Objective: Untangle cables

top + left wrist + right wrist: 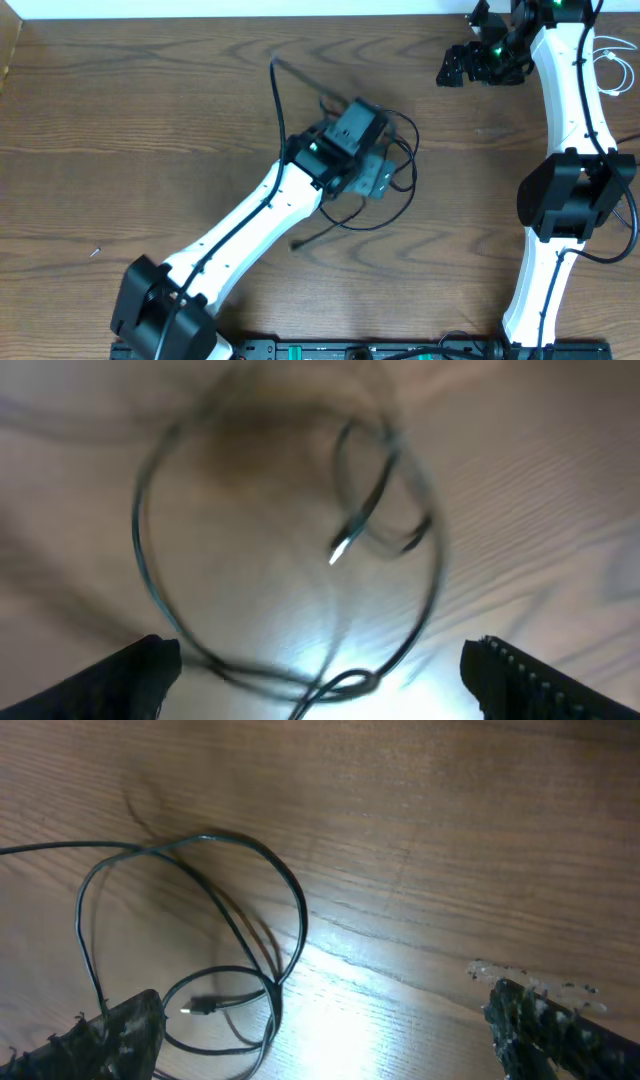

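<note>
1. Currently, the left gripper (pixel 365 165) is hanging over the middle of the wooden surface (pixel 150 120), with its arm reaching in from 7 o'clock.
2. The black cable (pixel 413 170) is lying in loose loops right beside and partly under this gripper, bulging out toward 3 o'clock. One strand is trailing toward 7 o'clock.
3. In the left wrist view the left gripper (pixel 322 655) is showing its fingers (pixel 140 670) spread wide apart, holding nothing. The black cable (pixel 140 550) is appearing blurred as a big ring ahead of them, with a bright plug end (pixel 340 548) inside the ring.
4. The right gripper (pixel 455 68) is sitting at about 1 o'clock on the overhead view, well apart from the left one.
5. In the right wrist view the right gripper (pixel 320 1005) is also keeping its fingers (pixel 110 1040) wide apart and empty. A black cable loop (pixel 300 920) is resting on the wood toward the left finger, with a small plug (pixel 200 1007) inside it; I cannot tell whether it is the same cord.
6. The white cable (pixel 610 62) is lying at 2 o'clock, by the far right edge, partly behind the right arm.
</note>
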`<state>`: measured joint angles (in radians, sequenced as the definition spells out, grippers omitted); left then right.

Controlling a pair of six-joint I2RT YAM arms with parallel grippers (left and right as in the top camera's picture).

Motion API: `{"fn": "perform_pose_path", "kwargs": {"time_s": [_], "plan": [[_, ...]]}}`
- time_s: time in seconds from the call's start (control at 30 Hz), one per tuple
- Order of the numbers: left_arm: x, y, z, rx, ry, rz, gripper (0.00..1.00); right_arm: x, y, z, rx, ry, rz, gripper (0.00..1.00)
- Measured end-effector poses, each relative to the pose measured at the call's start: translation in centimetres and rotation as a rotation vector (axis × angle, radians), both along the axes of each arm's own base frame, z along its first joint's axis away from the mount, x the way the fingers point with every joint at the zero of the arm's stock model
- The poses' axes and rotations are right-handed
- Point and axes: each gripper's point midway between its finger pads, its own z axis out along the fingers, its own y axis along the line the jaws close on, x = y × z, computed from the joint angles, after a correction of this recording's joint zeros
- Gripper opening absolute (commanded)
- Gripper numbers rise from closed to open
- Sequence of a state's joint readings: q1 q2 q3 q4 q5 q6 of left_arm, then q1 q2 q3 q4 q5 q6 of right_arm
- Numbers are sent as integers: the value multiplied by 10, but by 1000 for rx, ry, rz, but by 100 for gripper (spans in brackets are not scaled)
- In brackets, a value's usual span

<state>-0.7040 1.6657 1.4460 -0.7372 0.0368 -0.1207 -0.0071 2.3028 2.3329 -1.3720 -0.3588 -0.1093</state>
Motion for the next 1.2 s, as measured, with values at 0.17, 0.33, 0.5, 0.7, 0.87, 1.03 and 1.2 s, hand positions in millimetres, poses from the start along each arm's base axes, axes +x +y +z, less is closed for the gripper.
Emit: {"fn": "perform_pose_path", "kwargs": {"time_s": [0.17,0.33,0.5,0.7,0.87,1.03,1.2], "plan": [[0,-26,49,-68,-105,-160,96,0,0,0,0,0,0,99],[-9,-28,48,-43,-105,-248,96,0,3,1,12,-5,16,99],[2,-16,50,-22,-126,-222,96,-2,17,7,94,-20,67,99],[36,41,97,-71,-215,25,96,-2,49,15,173,-51,142,99],[50,124,173,-190,-362,316,96,-7,105,13,194,-81,264,99],[40,197,208,-246,-430,553,96,-30,168,9,203,-79,398,99],[37,239,195,-227,-375,706,96,-62,222,-2,179,-56,517,96]]}}
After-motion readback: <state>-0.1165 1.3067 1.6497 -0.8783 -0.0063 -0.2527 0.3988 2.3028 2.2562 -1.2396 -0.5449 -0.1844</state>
